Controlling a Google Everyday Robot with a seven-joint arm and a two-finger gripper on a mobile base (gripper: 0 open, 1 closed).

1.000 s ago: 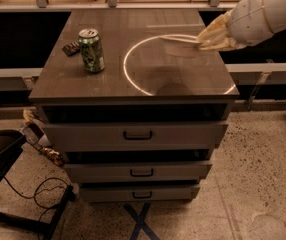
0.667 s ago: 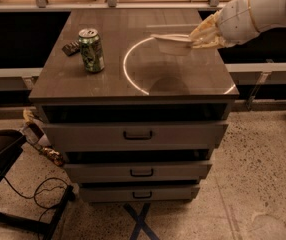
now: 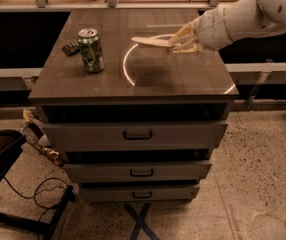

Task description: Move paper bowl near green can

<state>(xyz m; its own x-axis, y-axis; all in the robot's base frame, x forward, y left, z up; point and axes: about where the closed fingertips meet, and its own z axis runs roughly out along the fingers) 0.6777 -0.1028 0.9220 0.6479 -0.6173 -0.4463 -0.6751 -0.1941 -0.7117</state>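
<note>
Since the earlier frames, arm and load have shifted leftward across the cabinet top, closing part of the gap to the can. The pale multi-fingered gripper (image 3: 177, 41), at the end of the white arm (image 3: 243, 19) entering from the upper right, sits over the right-centre of the dark wooden cabinet top (image 3: 183, 84); its fingers (image 3: 185, 33) are closed on the right-hand rim of the shallow round white paper bowl (image 3: 150, 41). The bowl is seen nearly edge-on, roughly level and lifted off the surface, with a dark shadow (image 3: 153, 79) beneath it. The mottled green can (image 3: 91, 50) with a silver top stands upright near the left edge, still well apart from the bowl. A small dark flat object (image 3: 71, 48) lies just left of the can. A bright curved arc of light (image 3: 125, 66) marks the top between can and bowl. Three grey drawers (image 3: 133, 134) are below.
</note>
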